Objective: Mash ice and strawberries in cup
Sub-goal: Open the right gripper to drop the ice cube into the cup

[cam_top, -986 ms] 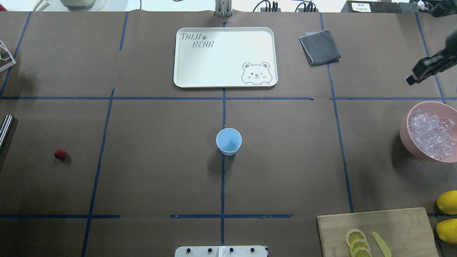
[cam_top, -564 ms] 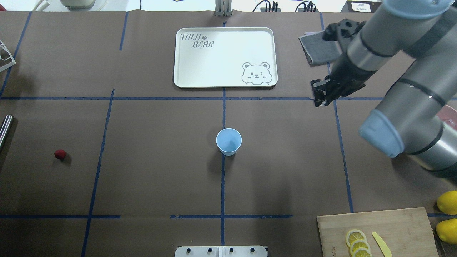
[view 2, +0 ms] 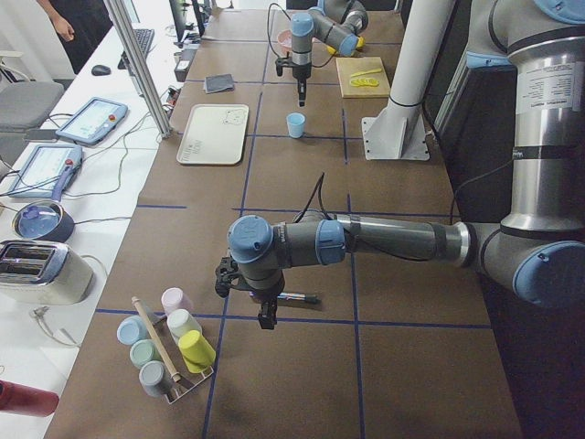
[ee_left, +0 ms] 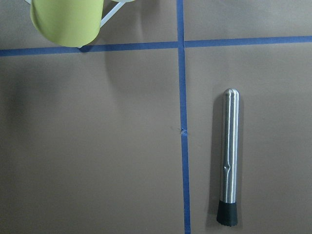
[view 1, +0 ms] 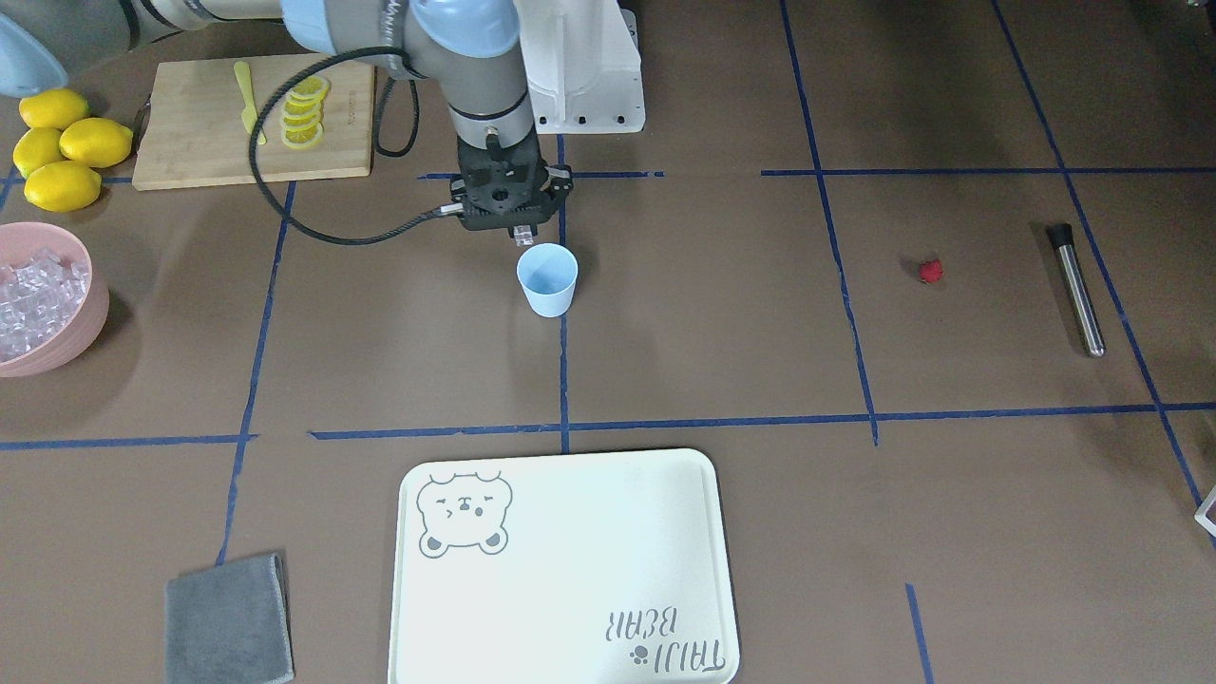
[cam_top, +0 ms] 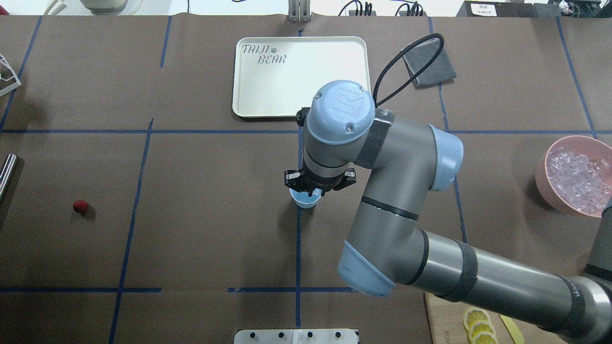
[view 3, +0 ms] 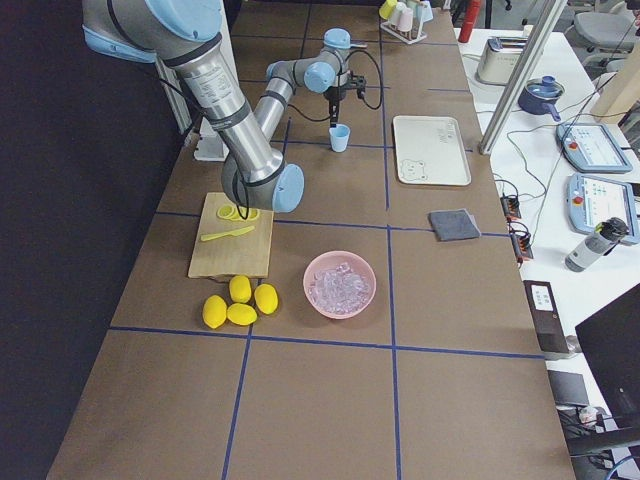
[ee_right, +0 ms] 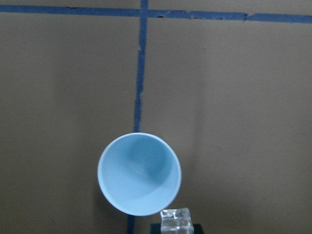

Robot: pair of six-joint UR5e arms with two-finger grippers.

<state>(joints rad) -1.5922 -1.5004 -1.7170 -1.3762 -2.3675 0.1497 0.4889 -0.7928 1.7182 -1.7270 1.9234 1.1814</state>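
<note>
Across the table from the robot, the front-facing view shows the right claw (view 1: 521, 231) pointing straight down, its two fingers closed on one clear ice cube (view 1: 523, 234). Just below the claw stands the pale blue cup (view 1: 546, 278), upright with its mouth open. The cube hangs just above and beside the cup's rim, not inside it. Well off to one side of the claw, a small red strawberry (view 1: 932, 271) lies alone on the brown table (view 1: 712, 323), and a steel muddler (view 1: 1076, 290) lies farther out. Well off to the claw's other side, a pink bowl (view 1: 85, 328) holds more ice (view 1: 28, 285).

From overhead, the right arm's wrist covers part of the claw and about half of the cup; the rest of the blue cup shows beneath it.

From the table's left end, the left claw (view 2: 266, 318) hangs low over the muddler. Whether it is open or closed cannot be told.

From the table's right end, the right claw appears small and far off, directly above the cup.

The left wrist camera looks straight down on the muddler, which lies flat beside a blue tape line (ee_left: 184, 146); the claw itself does not show.

The right wrist camera looks down into the cup, whose blue floor is in plain sight. The ice cube sits at the picture's bottom edge, just outside the rim, against a dark fingertip.
</note>
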